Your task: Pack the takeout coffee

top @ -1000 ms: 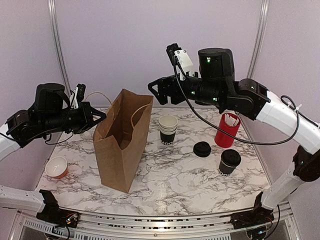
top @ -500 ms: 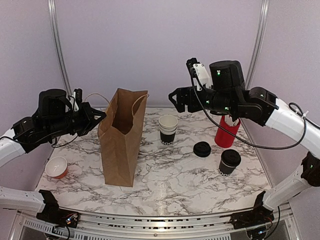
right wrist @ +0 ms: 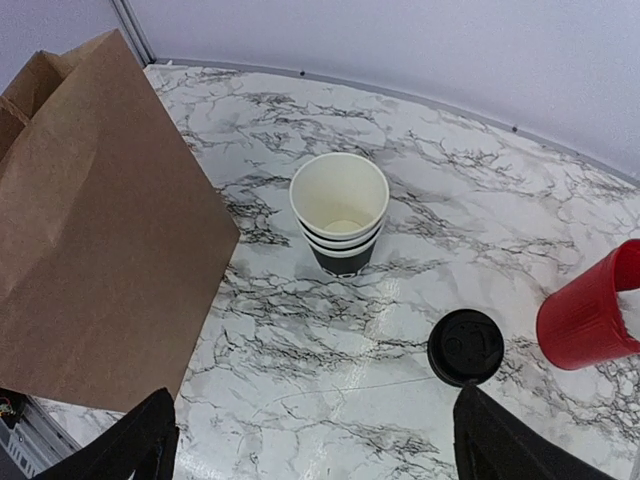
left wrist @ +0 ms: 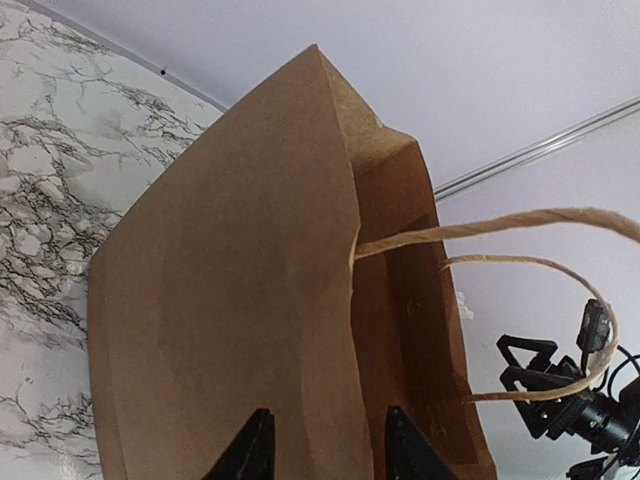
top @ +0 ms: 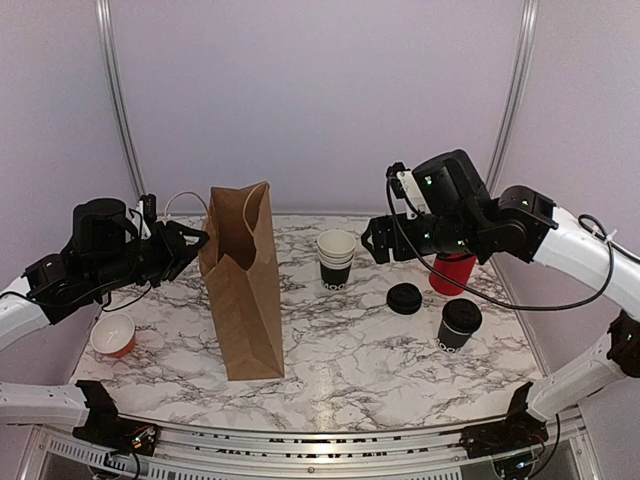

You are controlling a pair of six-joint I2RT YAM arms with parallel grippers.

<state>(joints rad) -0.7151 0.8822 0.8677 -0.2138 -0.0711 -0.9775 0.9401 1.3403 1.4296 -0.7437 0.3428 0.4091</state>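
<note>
Only the top view shows the takeout coffee (top: pixel 459 323). It stands upright on the marble table (top: pixel 350 370), nearer the arm bases than the right gripper (top: pixel 372 240), off to that gripper's right and well apart from it. It is a small black paper cup under a black lid, with faint white lettering low on its side. The right wrist view does not take it in.

That view shows the right gripper's two fingers spread wide with nothing held. Just ahead of them and to the right a loose black lid (right wrist: pixel 466 347) lies flat, with a red cup (right wrist: pixel 588 320) beside it at the picture's edge. Farther ahead is a stack of white-rimmed cups (right wrist: pixel 340 212), the top one empty. A brown paper bag (right wrist: pixel 100 230) fills the left.

A small orange cup (top: pixel 112 335), seen only from the top, sits below the left gripper (top: pixel 190 243), nearer the bases. In that view the gripper is at the upright bag's top rim, on the side away from the stack.

The left wrist view shows how it meets the rim. Its fingers (left wrist: pixel 252 455) stand partly apart with the edge of the bag's wall running between them, one outside and one over the open mouth. Whether either pad presses the paper cannot be told. Twine handles (left wrist: pixel 500 225) loop beyond the rim.
</note>
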